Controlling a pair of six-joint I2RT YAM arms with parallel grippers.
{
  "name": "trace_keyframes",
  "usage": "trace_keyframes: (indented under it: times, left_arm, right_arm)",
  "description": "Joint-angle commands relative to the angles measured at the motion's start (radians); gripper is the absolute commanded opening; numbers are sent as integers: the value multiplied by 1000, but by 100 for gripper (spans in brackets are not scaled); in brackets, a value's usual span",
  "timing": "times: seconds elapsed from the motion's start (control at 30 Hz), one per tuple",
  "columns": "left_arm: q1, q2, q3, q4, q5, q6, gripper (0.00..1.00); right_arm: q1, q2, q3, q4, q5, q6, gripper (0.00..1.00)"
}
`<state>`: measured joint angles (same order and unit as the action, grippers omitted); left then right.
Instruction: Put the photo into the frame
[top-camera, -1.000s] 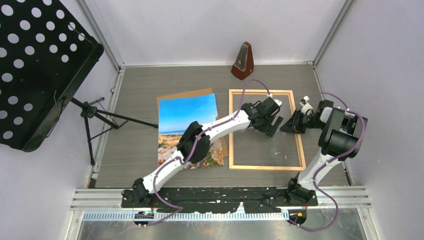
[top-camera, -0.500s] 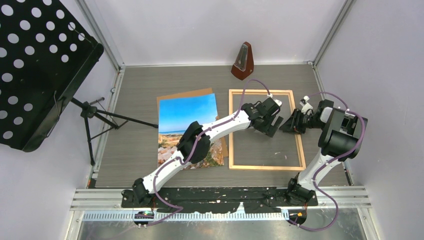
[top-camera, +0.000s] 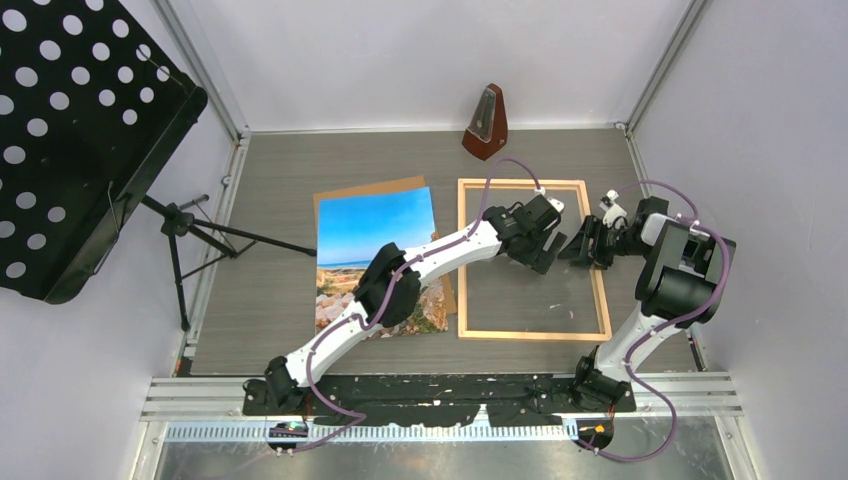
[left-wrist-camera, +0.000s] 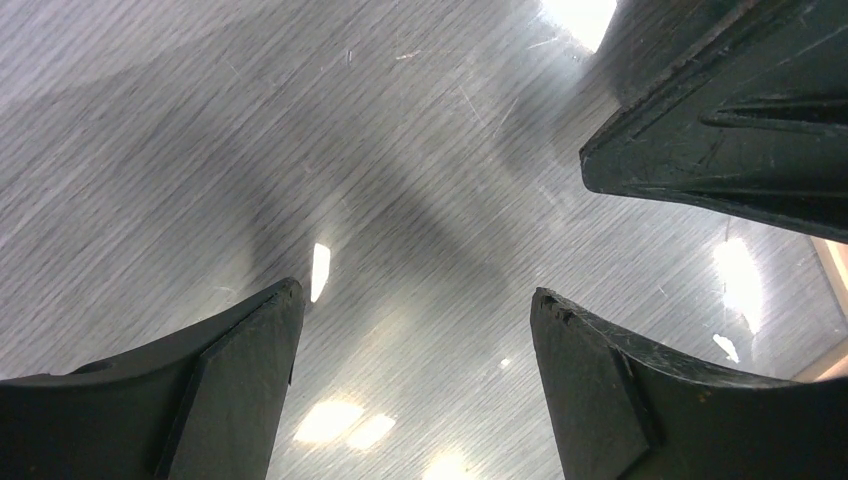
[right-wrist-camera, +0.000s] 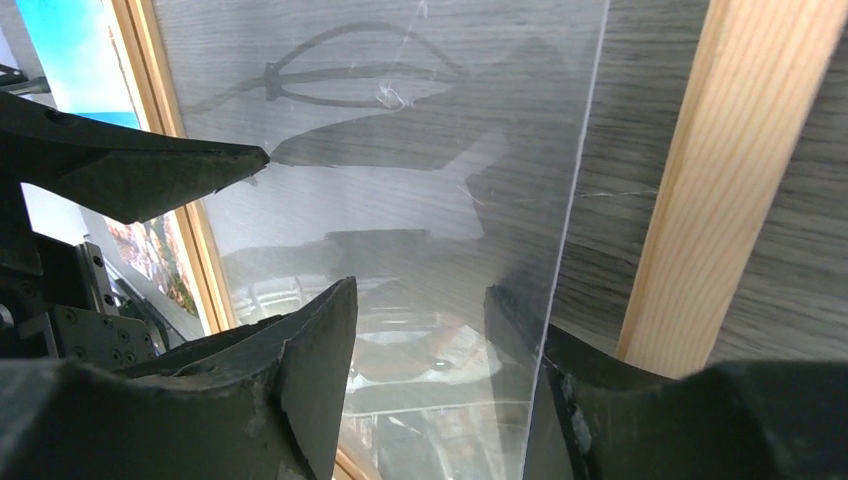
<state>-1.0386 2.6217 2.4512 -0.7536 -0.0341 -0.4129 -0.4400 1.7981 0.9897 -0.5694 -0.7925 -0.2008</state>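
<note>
Black left gripper (left-wrist-camera: 415, 300) spread wide, empty, over the clear sheet (right-wrist-camera: 400, 130) in the frame (top-camera: 463, 262); right gripper (right-wrist-camera: 420, 290) half-spread at its right rail, clamping nothing; photo (top-camera: 370, 235) lies left of both toward the table's (top-camera: 270, 200) left edge, long axis front-to-back; left arm's nearer imo.

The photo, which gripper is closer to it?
Left. The left gripper is over the middle of the frame, just right of the photo; the right gripper is farther right, by its right rail.

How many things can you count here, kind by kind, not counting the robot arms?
Photo: 1
Brown board: 1
Wooden frame: 1
Clear sheet: 1
Metronome: 1
Music stand: 1
Total: 6
</note>
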Motion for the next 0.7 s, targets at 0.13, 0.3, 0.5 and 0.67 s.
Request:
trace_keyframes:
  times: [0.13, 0.3, 0.5, 0.67]
  left_arm:
    - [-1, 14, 48, -21, -14, -22, 85]
    - [3, 19, 57, -28, -12, -25, 85]
    - [9, 29, 68, -38, -6, -33, 85]
    - [17, 32, 72, -42, 2, -40, 85]
  right_arm:
    - [-3, -67, 47, -38, 89, -44, 59]
    - [-7, -87, 62, -57, 107, -55, 60]
    - [-15, -122, 79, -68, 141, -66, 61]
    - [-18, -151, 98, -80, 170, -70, 61]
